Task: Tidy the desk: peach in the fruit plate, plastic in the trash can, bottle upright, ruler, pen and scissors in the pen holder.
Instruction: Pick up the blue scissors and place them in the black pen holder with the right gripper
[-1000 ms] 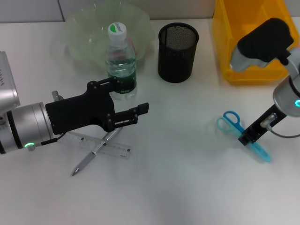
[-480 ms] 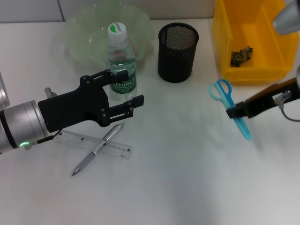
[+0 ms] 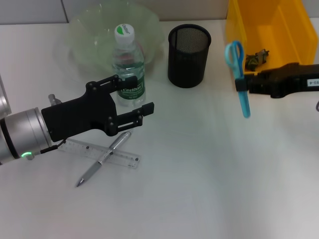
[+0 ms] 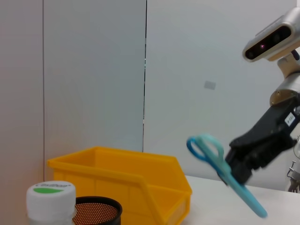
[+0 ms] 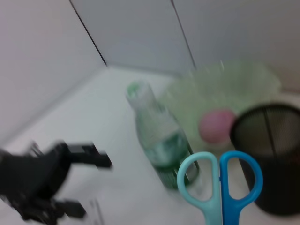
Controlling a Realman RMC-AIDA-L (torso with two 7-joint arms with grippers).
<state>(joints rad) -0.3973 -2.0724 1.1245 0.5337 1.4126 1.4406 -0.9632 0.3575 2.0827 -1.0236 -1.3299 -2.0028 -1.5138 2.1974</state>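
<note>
right hand [image 3: 242, 83]: clamped on the scissors [image 3: 238, 75] mid-blade, handles up, tips hanging down; whole lot is off the desk [image 3: 199, 189] now, up in the air btwn the pen holder [image 3: 189, 49] and the yellow trash can [image 3: 264, 45] at the far right corner.
change: 1 s ago scissors lay flat near the right edge w/ the hand already closed on them; half a sec ago they were lifted; now carried further toward the far edge. Means grasp held, transport underway.
left hand [image 3: 130, 99]: fingers apart, holding nothing, hovering just in front of the bottle [image 3: 128, 67]; barely shifted since 0.5 s ago.
bottle: upright already, cap on, at the near rim of the fruit plate [image 3: 94, 30]; that item looks done.
peach [image 5: 217, 123]: pink blob in the fruit plate in the right wrist view; hidden behind the bottle from the head view. Prob done too.
plastic [image 3: 256, 57]: small dark scrap inside the trash can; looks done.
ruler [image 3: 99, 152] + pen [image 3: 103, 157]: crossed, pen over ruler, still on the desk near the left edge, under the left arm. Not yet handled.
next (my guess): scissors need to get over the pen holder mouth, tips down, then release. Risk: they hang slightly tilted, tips could catch the mesh rim.
</note>
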